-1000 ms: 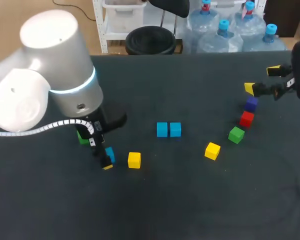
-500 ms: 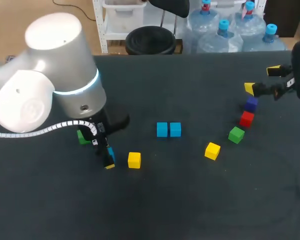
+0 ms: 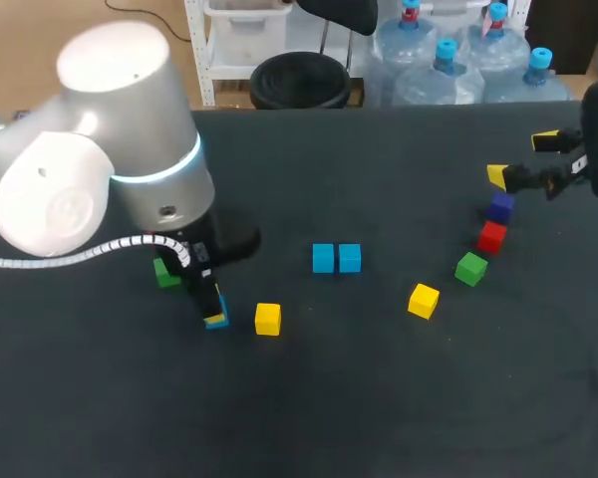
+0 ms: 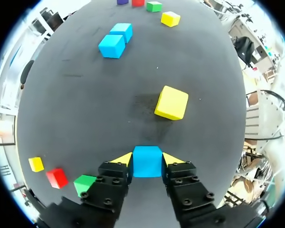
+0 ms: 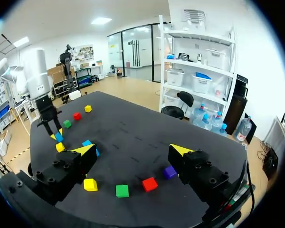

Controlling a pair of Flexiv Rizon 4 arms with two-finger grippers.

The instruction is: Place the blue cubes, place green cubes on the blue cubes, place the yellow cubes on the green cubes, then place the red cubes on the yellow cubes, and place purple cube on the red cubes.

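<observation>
My left gripper (image 4: 147,159) is down on the table, shut on a blue cube (image 4: 147,161), with a yellow tip pressed against each side of it. From above, that gripper (image 3: 212,307) and its blue cube (image 3: 217,318) sit left of a yellow cube (image 3: 268,319). Two more blue cubes (image 3: 324,258) (image 3: 350,258) stand touching side by side at mid-table. A yellow cube (image 3: 424,300), a green cube (image 3: 470,268), a red cube (image 3: 491,237) and a purple cube (image 3: 500,208) lie in a curved row at the right. My right gripper (image 3: 521,159) hangs open above the purple cube.
A green cube (image 4: 85,183), a red cube (image 4: 57,178) and a small yellow cube (image 4: 36,164) lie beside and behind my left gripper. The left arm's bulk hides most of that corner from above, where only the green cube (image 3: 165,274) shows.
My left gripper's fingers have come together on the blue cube, which was between them a second ago. The right arm has not moved.
</observation>
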